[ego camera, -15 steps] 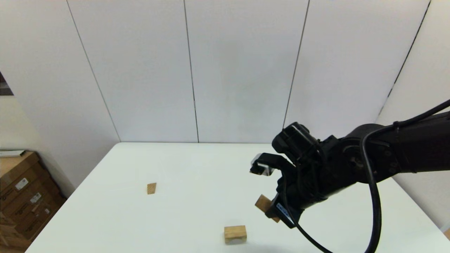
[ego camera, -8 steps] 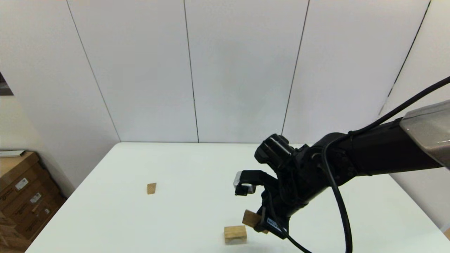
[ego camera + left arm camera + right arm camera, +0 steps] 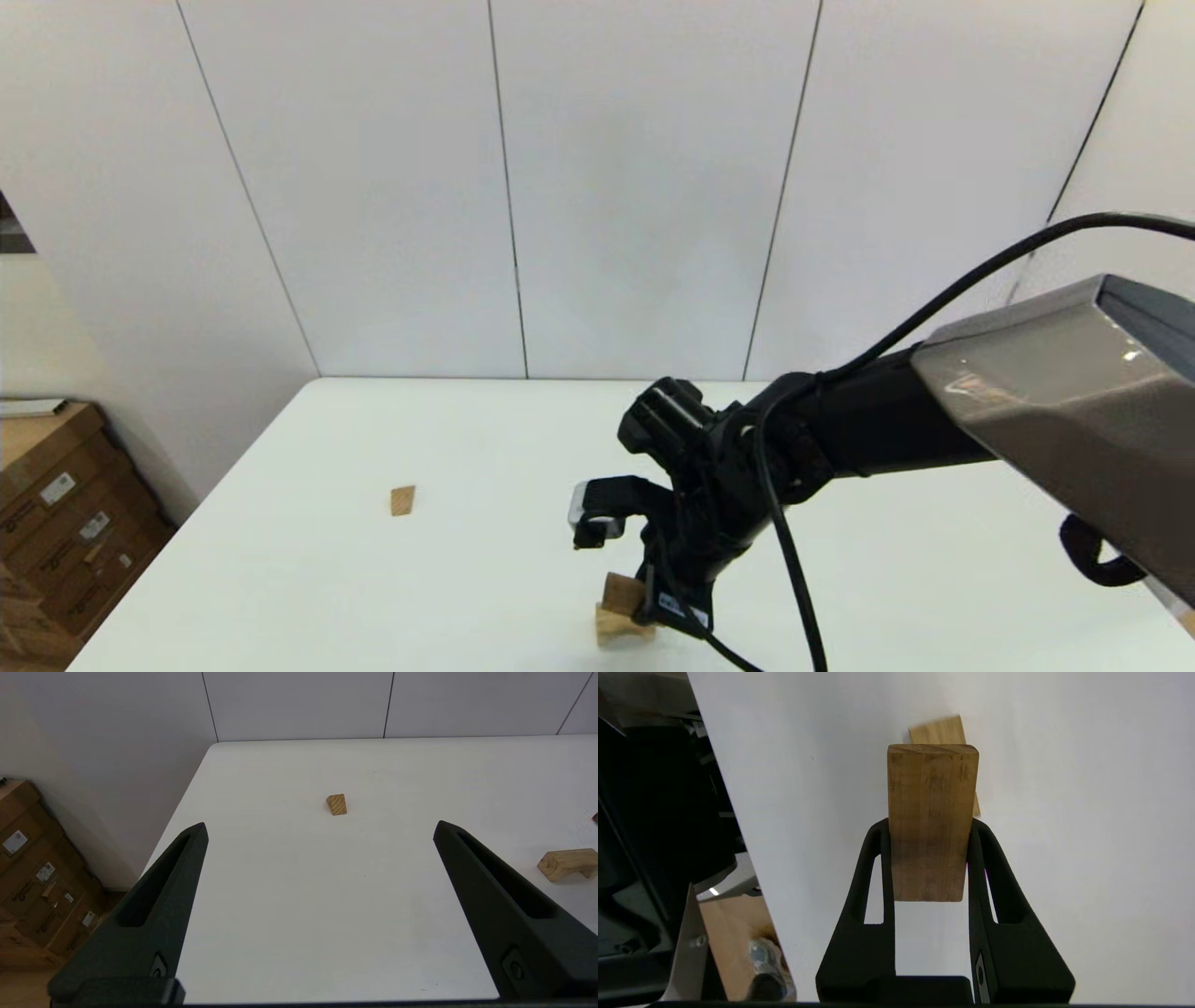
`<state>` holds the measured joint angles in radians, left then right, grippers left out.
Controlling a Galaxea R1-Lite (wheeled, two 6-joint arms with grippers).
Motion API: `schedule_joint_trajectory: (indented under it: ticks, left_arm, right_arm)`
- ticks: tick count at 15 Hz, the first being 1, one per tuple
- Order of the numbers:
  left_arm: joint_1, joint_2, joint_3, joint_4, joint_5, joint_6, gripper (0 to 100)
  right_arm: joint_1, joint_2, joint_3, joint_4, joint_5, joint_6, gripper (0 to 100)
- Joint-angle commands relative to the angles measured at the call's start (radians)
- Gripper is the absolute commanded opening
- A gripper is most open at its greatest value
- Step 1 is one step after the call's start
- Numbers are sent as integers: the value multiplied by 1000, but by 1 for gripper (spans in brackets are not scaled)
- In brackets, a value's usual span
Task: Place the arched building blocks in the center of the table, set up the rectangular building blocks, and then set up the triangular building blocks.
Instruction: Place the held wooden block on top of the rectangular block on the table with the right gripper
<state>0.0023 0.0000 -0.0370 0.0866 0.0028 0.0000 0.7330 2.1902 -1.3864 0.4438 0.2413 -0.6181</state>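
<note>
My right gripper [image 3: 646, 597] is shut on the rectangular block [image 3: 618, 592], a flat tan plank [image 3: 930, 812] that sticks out beyond the fingertips. The plank hangs tilted directly over the arched block [image 3: 618, 631], which sits near the front middle of the table [image 3: 373, 579] and is partly hidden behind it [image 3: 937, 729]. Whether plank and arch touch cannot be told. The small triangular block [image 3: 402, 500] lies alone far to the left [image 3: 336, 804]. My left gripper [image 3: 320, 828] hovers open over the table's left side, with the arched block [image 3: 566, 863] off to one side of it.
Stacked cardboard boxes [image 3: 56, 523] stand on the floor beyond the table's left edge [image 3: 32, 858]. White wall panels close off the back. The right arm's cable [image 3: 794, 560] loops over the table's right half.
The right arm has carried the rectangular block leftward and down, from right of the arched block to just over it. The arched and triangular blocks have not moved.
</note>
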Motion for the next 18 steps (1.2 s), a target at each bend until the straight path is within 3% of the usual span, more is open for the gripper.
schedule_joint_trajectory:
  ticks: [1,10,14,18]
  left_arm:
    - [-1,2,0,1,0,0,100]
    - [-1,2,0,1,0,0,100]
    - [-1,2,0,1,0,0,100]
    - [1,2,0,1,-1,0,100]
  right_arm:
    - [26,75,-85,115,-4,-8,0]
    - [26,138,-158,128,3,-81,0]
    - [16,155,-163,130,3,-167,0]
    - [-7,177,-200,133,0,-180,0]
